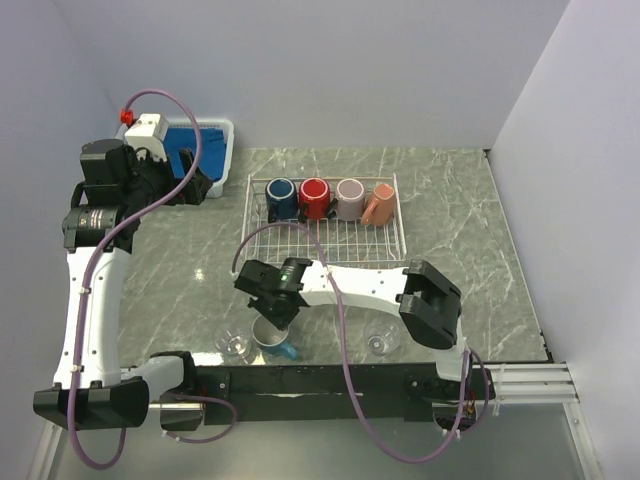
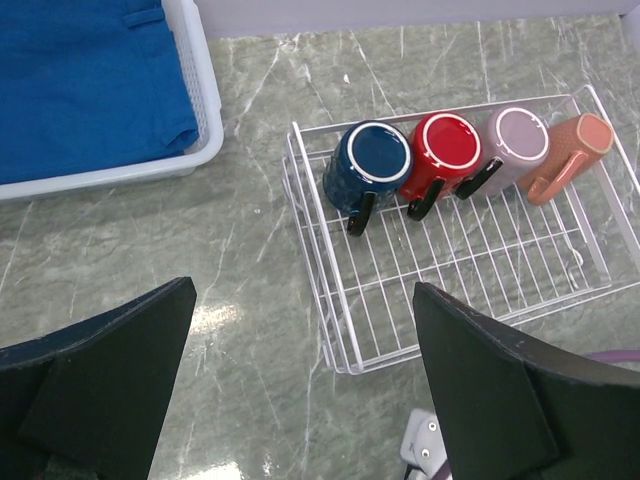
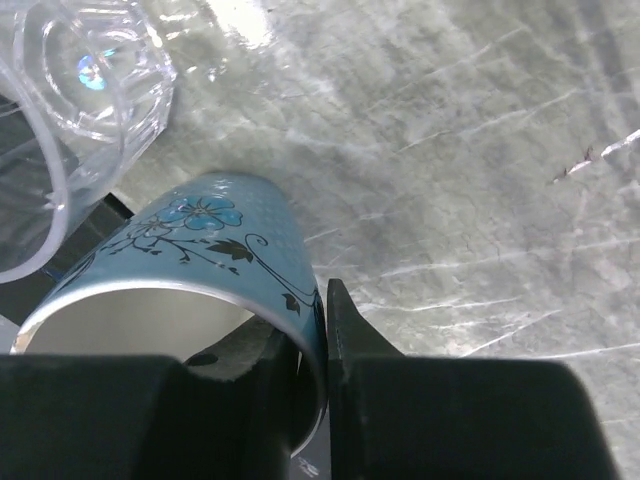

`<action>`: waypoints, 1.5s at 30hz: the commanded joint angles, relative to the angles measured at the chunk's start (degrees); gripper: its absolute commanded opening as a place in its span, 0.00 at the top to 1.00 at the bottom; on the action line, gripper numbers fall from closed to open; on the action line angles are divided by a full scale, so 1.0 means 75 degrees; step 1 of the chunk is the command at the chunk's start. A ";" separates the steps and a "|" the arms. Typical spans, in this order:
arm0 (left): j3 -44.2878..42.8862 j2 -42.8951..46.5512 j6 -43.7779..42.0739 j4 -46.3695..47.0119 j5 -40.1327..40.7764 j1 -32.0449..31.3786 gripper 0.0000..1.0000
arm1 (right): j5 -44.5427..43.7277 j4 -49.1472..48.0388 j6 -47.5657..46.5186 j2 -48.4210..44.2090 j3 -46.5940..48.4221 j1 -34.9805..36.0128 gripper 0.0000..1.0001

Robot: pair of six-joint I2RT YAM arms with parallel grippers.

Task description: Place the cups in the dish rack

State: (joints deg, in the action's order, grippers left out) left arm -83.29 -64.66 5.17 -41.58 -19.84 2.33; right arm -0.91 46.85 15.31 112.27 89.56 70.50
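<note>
As overhead view shows: dish rack (image 1: 330, 243), 1, centre, holding 4 mugs (image 1: 315, 198); light blue mug (image 3: 210, 235), 1, lower centre, pinched by right gripper (image 3: 312, 350), floral print only in wrist view; glass cups (image 1: 234, 343), 2, flanking; left gripper (image 2: 305, 300) spread, empty.

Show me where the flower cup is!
Top view: the flower cup is at the table's near edge, left of middle, pinched by the right hand, beside a clear glass.

Right claw (image 3: 312, 345) gripping the wall of the light blue flowered mug (image 3: 210, 245), clear glass cup (image 3: 75, 100) just beside it, on the marbled desk (image 3: 450, 150).
</note>
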 commanded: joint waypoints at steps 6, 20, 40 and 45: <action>-0.1140 -0.0237 0.0131 -0.0677 -0.0377 0.0018 0.04 | -0.0323 0.0712 0.0607 -0.1573 0.0421 -0.0235 1.00; -0.3859 -0.3224 0.2579 0.0190 -0.3624 -0.0134 0.04 | 0.3646 -0.2762 0.3288 -0.4574 0.0986 -0.4932 1.00; -0.3463 -0.3180 0.3177 0.0786 -0.4703 -0.1213 0.04 | 0.5828 -0.8567 0.7345 -0.1412 0.1487 -0.6259 1.00; -0.3252 -0.3027 0.3527 0.1207 -0.4749 -0.1201 0.04 | 0.5828 -0.9023 0.7731 -0.1153 0.1418 -0.6283 1.00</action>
State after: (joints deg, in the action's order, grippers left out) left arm -108.33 -90.50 28.38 -37.52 -52.05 -6.59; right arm 41.54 -10.85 68.71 103.98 96.64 23.20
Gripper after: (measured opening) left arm 0.964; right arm 0.200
